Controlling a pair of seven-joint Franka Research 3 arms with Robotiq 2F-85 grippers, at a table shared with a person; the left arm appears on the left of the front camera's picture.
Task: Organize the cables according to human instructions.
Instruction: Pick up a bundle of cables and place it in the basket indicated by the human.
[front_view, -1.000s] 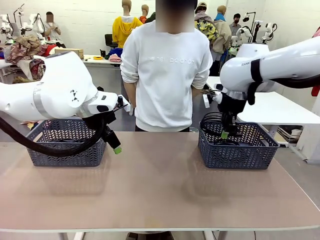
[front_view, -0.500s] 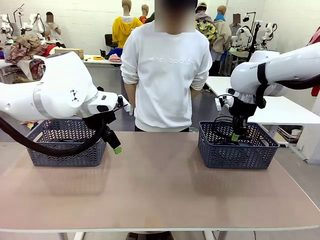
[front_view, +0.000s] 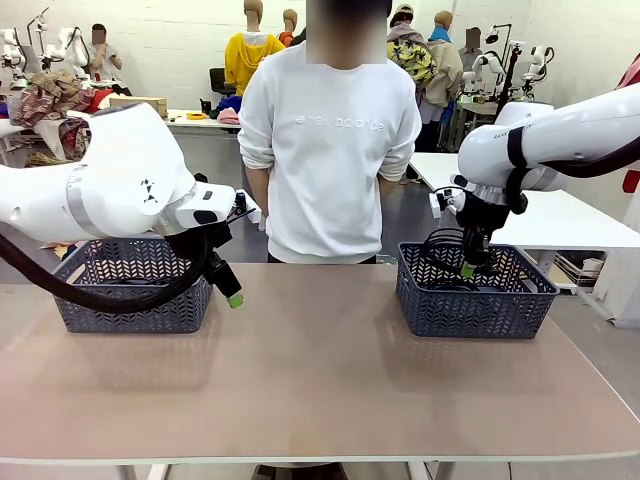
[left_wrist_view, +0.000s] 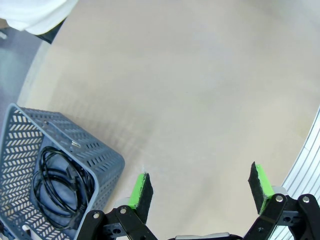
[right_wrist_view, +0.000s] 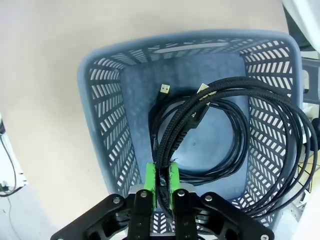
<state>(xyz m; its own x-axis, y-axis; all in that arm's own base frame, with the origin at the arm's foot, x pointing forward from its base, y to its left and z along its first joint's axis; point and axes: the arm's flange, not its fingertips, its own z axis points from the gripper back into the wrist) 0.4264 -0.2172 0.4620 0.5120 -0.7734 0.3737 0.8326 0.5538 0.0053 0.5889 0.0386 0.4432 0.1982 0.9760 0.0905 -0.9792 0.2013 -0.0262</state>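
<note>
Right fingers (right_wrist_view: 160, 184) pinch a cable (right_wrist_view: 210, 130) over the basket (right_wrist_view: 107, 115) — left fingers (left_wrist_view: 200, 187) wide

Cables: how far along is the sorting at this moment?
Looks done: one coiled cable lies in the left basket. In hand: the right gripper pinches a cable bundle over the right basket, partly draped over its rim. Left: release it. The left gripper hovers open over the table.

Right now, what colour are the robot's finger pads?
Bright green pads, clearest in the right wrist view.
</note>
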